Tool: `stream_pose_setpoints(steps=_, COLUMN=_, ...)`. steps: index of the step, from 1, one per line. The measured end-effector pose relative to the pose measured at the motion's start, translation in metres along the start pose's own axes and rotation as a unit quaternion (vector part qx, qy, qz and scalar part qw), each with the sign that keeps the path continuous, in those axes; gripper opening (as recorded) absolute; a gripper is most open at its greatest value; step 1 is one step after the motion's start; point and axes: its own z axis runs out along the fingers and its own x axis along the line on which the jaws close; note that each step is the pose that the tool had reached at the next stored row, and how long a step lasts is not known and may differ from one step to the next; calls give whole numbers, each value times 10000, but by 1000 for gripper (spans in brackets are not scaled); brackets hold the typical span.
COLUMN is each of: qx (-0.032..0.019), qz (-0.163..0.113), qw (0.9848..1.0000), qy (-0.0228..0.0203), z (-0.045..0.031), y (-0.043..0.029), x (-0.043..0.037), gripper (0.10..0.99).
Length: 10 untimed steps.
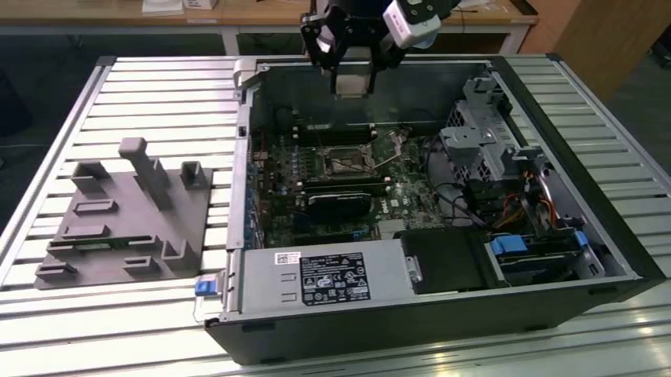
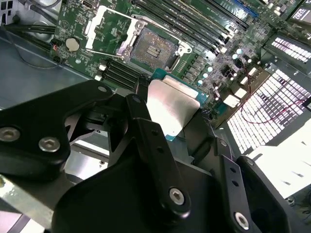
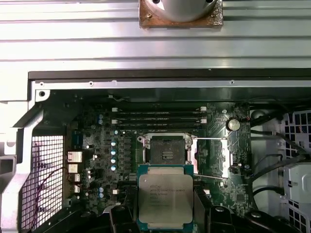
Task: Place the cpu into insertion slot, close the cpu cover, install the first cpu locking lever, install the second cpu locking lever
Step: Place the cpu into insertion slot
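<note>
The gripper (image 1: 351, 78) is hanging over the far side of the open computer case (image 1: 243, 86), which is lying on its side on the slatted metal surface (image 1: 157, 94). Its two black fingers (image 2: 146, 126) are clamping the cpu (image 3: 165, 199) by opposite edges, with the flat silver top facing the cameras in both wrist views. The chip is sitting in the air, well apart from the motherboard (image 1: 283, 181) below it.

Down on the board, the insertion slot (image 3: 167, 149) is lying bare, its dark centre showing. The cpu cover (image 2: 95, 26) is standing swung open just beside the slot, not over it. The long black memory slots (image 3: 158, 116) are running alongside the socket. Toward the exterior view's left, a grey moulded fixture (image 1: 115, 212) is resting on the surface beside the case.
</note>
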Motion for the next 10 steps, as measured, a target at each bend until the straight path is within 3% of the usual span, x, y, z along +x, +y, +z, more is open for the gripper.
stream_pose_setpoints(steps=10, qx=0, qz=0, qw=10000, qy=0, z=159, y=-14, x=-3, gripper=541)
